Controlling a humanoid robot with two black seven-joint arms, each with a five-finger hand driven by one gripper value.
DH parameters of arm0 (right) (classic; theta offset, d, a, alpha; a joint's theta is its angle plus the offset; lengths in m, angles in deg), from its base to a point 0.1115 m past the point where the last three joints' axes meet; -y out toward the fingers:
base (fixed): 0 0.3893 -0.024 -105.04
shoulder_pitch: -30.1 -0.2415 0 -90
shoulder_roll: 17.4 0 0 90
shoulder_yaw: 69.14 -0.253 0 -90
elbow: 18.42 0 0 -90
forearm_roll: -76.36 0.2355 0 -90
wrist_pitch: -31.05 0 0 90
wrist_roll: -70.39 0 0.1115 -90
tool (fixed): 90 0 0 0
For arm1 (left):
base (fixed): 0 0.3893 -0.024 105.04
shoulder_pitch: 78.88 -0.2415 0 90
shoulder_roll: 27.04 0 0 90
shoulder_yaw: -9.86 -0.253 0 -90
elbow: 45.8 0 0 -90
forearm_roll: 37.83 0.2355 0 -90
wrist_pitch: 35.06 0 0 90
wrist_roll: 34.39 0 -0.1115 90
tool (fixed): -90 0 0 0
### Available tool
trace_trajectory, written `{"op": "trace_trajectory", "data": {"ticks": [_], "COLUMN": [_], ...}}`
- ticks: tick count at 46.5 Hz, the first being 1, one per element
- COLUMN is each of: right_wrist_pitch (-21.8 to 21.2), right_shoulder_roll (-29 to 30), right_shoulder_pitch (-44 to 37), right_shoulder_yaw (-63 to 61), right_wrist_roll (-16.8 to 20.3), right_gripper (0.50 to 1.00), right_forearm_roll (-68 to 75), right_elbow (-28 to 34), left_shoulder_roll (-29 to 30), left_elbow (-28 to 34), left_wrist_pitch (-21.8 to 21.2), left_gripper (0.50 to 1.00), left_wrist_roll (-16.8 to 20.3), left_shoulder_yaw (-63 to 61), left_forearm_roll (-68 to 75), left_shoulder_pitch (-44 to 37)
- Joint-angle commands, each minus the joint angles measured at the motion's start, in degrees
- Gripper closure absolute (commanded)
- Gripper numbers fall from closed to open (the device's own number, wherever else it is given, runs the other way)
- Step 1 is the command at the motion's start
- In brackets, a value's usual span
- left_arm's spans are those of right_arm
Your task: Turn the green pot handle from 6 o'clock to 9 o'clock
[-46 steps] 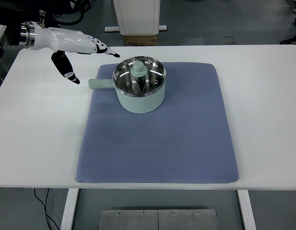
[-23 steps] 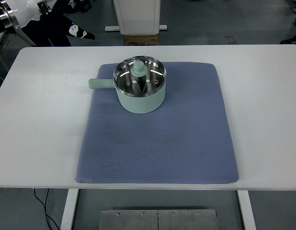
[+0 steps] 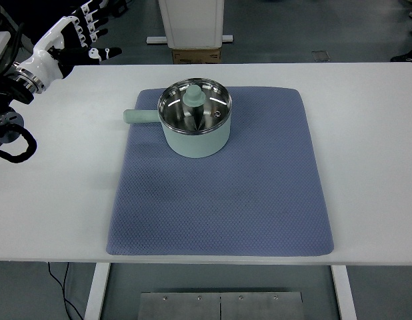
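Green pot (image 3: pixel 195 127) on the blue mat (image 3: pixel 219 180), handle (image 3: pixel 139 116) pointing left; left hand (image 3: pixel 76 33) apparently spread, holding nothing.

White robot hand (image 3: pixel 78 33), black fingertips

we saw a pale green pot (image 3: pixel 195 130) with a steel-rimmed glass lid (image 3: pixel 194 108), a blue-grey mat (image 3: pixel 219 193) with fine dotted weave, a white table (image 3: pixel 53 200), and the white-and-black left hand (image 3: pixel 83 33).
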Motion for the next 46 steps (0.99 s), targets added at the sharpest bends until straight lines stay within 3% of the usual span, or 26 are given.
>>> {"op": "trace_trajectory", "data": {"ticks": [1, 11, 20, 30, 46], "right_wrist_pitch": [0.0, 0.0, 0.0, 0.0, 0.0], "right_shoulder_roll": [0.0, 0.0, 0.0, 0.0, 0.0], "right_shoulder_pitch": [-0.01, -0.01, -0.01, -0.01, -0.27], "right_shoulder_yaw": [0.0, 0.0, 0.0, 0.09, 0.0], "right_wrist_roll": [-0.05, -0.05, -0.05, -0.05, 0.21], "right_gripper": [0.5, 0.5, 0.5, 0.5, 0.5], "right_forearm_roll": [0.0, 0.0, -0.09, -0.09, -0.09], "right_elbow": [0.0, 0.0, 0.09, 0.0, 0.09], "left_shoulder_roll": [-1.58, -6.23, -12.38, -17.4, -21.09], "left_elbow": [0.6, 1.38, 7.71, 13.34, 14.48], "left_wrist_pitch": [0.04, -0.05, -0.05, -0.05, -0.49], "left_gripper": [0.5, 0.5, 0.5, 0.5, 0.5], "left_wrist_roll": [-0.01, -0.01, -0.01, -0.01, -0.01], "left_shoulder_yaw": [3.28, 13.21, 21.83, 24.65, 26.93], "left_forearm_roll": [-1.62, -2.58, -5.22, -6.1, -9.79], "left_shoulder_pitch": [-2.12, -7.4, -12.06, -13.64, -14.78]}}
